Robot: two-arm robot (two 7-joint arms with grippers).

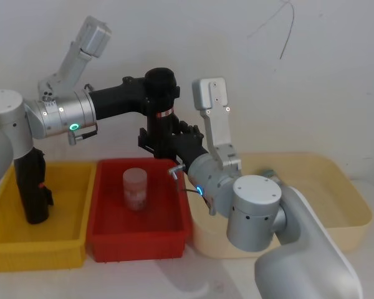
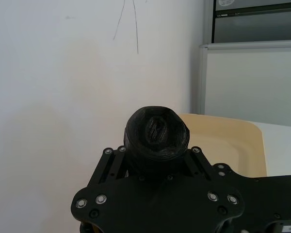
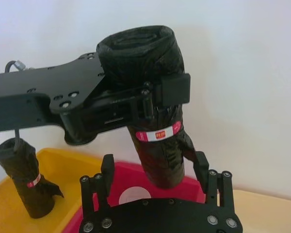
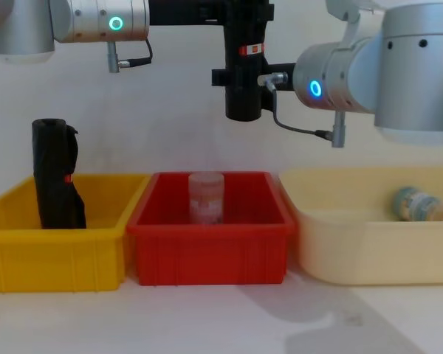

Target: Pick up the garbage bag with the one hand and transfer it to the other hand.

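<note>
The garbage bag (image 3: 157, 155), a tall black roll with a red-and-white label band (image 3: 157, 134), hangs upright in the air above the red bin (image 4: 207, 243). My left gripper (image 3: 153, 94), on the green-ringed arm, is shut on its upper part; the roll's top (image 2: 156, 131) sticks up past that gripper's body. My right gripper (image 3: 153, 165), on the blue-ringed arm, is open around the roll's lower part, with one finger (image 3: 106, 167) on each side and a gap to the plastic. From the head, both grippers (image 1: 159, 99) (image 1: 159, 142) meet at the roll (image 1: 162, 121).
A second black roll (image 4: 55, 177) stands in the yellow bin (image 4: 29, 251) on the left. A translucent jar (image 4: 206, 197) stands in the red bin below the held roll. The cream bin (image 4: 354, 258) on the right holds a small jar (image 4: 421, 204). A white wall is close behind.
</note>
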